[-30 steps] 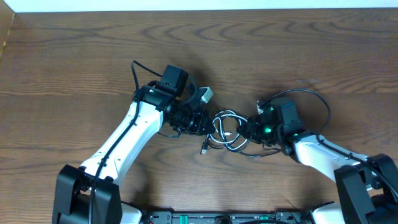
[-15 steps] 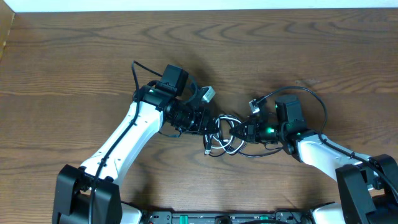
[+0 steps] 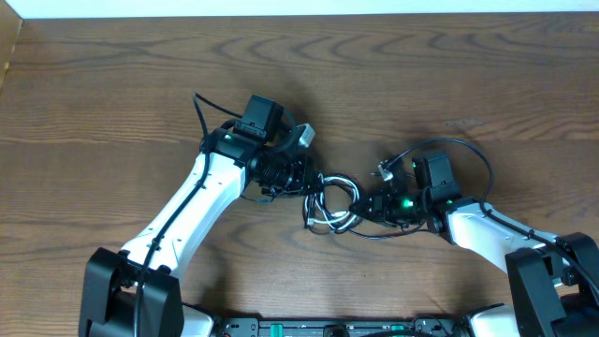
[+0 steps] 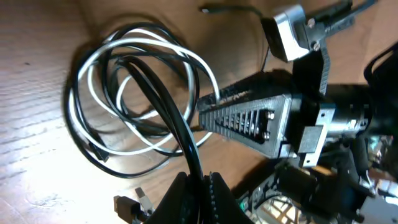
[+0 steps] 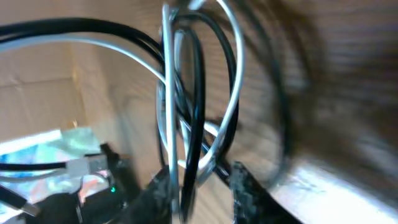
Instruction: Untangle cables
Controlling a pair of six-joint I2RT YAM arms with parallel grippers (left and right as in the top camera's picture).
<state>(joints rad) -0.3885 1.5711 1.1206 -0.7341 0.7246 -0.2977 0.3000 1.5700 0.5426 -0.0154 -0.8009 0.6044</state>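
The cables (image 3: 332, 201) lie in a tangled coil of black and white loops between the two arms on the wooden table. My left gripper (image 4: 198, 186) is shut on a black cable (image 4: 163, 106) that rises from its jaws into the coil. The white cable (image 4: 134, 46) loops around it. A small black plug (image 4: 130, 204) lies just left of the jaws. My right gripper (image 5: 202, 186) has its fingers (image 5: 245, 186) apart, and white and black strands (image 5: 186, 93) run loosely between them. In the overhead view my left gripper (image 3: 304, 180) is at the coil's left and my right gripper (image 3: 370, 206) at its right.
The right arm's thick black wire (image 3: 468, 154) arcs above its wrist. The left arm's own wire (image 3: 199, 108) sticks out behind its wrist. The table's far edge (image 3: 299, 13) meets a white strip. Bare wood (image 3: 112, 103) lies around the arms.
My right gripper's jaws have parted from shut. The coil has shifted slightly left, and the loops are drawn tighter.
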